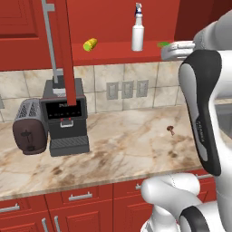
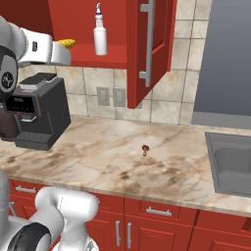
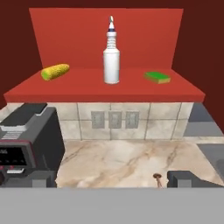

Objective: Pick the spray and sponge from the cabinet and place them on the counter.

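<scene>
Got cabinet (image 3: 105, 39) doors open, spray bottle (image 3: 111, 54) upright mid-shelf. Green sponge (image 3: 158, 77) right of spray, corn cob (image 3: 55, 71) left of it. My end effector spread wide, holding nothing. Coffee machine (image 1: 65, 118) on worktop (image 2: 122, 157) below spray.

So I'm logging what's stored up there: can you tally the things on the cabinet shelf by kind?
Spray bottle: 1
Green sponge: 1
Corn cob: 1
Total: 3, all on the red cabinet shelf
</scene>
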Controlling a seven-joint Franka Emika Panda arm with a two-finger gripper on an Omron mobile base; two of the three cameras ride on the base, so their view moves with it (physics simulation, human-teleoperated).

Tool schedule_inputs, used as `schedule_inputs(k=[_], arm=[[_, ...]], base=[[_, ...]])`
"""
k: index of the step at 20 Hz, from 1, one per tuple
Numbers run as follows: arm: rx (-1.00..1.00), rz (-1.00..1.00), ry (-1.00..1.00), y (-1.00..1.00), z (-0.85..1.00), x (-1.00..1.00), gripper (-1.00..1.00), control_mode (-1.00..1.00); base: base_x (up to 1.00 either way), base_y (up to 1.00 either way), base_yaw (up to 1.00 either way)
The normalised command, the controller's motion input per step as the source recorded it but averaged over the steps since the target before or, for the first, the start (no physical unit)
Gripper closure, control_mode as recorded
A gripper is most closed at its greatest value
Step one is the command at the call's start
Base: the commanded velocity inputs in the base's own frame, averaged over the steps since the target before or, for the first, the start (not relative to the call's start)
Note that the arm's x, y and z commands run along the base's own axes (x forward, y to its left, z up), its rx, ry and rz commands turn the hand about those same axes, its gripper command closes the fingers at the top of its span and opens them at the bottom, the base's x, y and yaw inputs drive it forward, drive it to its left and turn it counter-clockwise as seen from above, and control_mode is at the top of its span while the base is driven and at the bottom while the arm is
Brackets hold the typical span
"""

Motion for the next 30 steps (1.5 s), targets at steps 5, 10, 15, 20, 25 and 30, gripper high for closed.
schedule_inputs(k=[5,10,15,20,25,30], arm=[[0.03,-0.02,-0.08,-0.13,0.02,0.41,-1.0,-1.0],[0.01,0.0,0.0,-0.01,0.43,0.23,-1.0,-1.0],[0.01,0.0,0.01,0.0,0.42,0.28,-1.0,-1.0],[0.01,0.0,0.0,0.0,0.0,0.52,-1.0,-1.0],[0.06,0.04,-0.08,0.0,-0.12,0.51,-1.0,-1.0],[0.04,0.09,-0.15,0.0,-0.03,0.3,-1.0,-1.0]], base=[[0.0,0.0,0.0],[0.0,0.0,0.0],[0.0,0.0,0.0],[0.0,0.0,0.0],[0.0,0.0,0.0],[0.0,0.0,0.0]])
